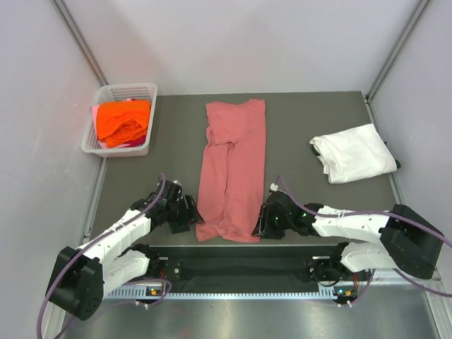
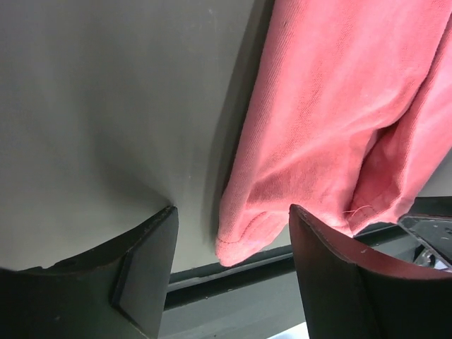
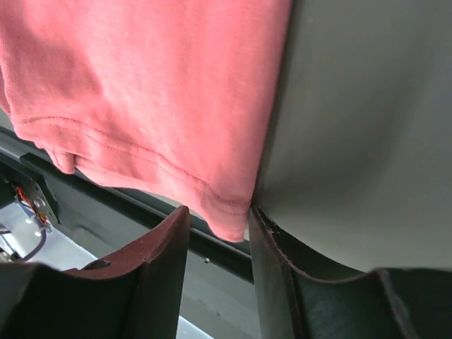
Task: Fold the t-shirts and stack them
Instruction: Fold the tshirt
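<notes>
Presently, we judge the step in hand to be seizing the near hem of the pink-red t-shirt (image 1: 233, 173), which lies lengthwise mid-surface (image 1: 311, 113).

The left end effector (image 2: 232, 212) stands wide open, with the hem's left corner between its fingers and unclamped. The right end effector (image 3: 217, 212) shows a narrow gap at the right corner and is not yet pinched.

The next move calls for both to clamp, then lift evenly.

The wrist views show this bracketing. Only the overhead shows the white t-shirt (image 1: 353, 157) folded at right and the orange t-shirt (image 1: 123, 120) in the basket (image 1: 131, 90).
</notes>
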`<state>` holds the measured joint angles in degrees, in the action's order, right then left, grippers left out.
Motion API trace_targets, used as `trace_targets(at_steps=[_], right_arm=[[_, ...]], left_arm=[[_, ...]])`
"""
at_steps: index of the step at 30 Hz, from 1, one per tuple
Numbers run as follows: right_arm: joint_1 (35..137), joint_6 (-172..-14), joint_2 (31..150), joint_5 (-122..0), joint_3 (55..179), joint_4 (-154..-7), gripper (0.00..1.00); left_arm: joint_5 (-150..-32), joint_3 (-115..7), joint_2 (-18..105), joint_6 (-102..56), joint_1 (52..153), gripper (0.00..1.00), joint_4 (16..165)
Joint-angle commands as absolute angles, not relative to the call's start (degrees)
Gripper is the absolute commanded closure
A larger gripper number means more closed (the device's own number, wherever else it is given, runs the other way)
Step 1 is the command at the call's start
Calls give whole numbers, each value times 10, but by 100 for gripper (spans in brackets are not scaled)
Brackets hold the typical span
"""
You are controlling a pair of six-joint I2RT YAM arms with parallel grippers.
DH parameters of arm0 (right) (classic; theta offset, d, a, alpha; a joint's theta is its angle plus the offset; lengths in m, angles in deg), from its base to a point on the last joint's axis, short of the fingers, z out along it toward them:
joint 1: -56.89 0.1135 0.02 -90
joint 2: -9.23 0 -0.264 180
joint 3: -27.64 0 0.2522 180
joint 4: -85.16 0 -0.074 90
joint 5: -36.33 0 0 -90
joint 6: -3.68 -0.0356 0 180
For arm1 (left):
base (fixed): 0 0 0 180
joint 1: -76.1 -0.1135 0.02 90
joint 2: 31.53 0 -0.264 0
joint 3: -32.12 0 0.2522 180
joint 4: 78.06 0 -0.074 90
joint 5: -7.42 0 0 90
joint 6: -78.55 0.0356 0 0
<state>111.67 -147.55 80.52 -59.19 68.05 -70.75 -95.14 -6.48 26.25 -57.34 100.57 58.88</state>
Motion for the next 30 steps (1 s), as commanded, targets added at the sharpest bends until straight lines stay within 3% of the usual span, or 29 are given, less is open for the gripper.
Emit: trace_targets(at_steps=[1, 6, 7, 9, 18, 30], right_arm=[[1134, -1499, 831, -567, 697, -725, 60], [1145, -1501, 814, -540, 702, -689, 85], [1146, -1501, 807, -540, 701, -677, 97], [1149, -1501, 782, -515, 699, -646, 100], [1162, -1500, 747, -496, 672, -601, 100], [1164, -1501, 741, -491, 658, -624, 100]], left_arm=[[-968, -45, 248, -609, 1008, 31, 575], [-983, -30, 248, -618, 1010, 34, 579], [-988, -28, 248, -618, 1010, 34, 579], [-995, -25, 242, -617, 1010, 34, 574], [-1032, 8, 189, -645, 1011, 37, 585], [-1054, 19, 228, -647, 1018, 41, 616]])
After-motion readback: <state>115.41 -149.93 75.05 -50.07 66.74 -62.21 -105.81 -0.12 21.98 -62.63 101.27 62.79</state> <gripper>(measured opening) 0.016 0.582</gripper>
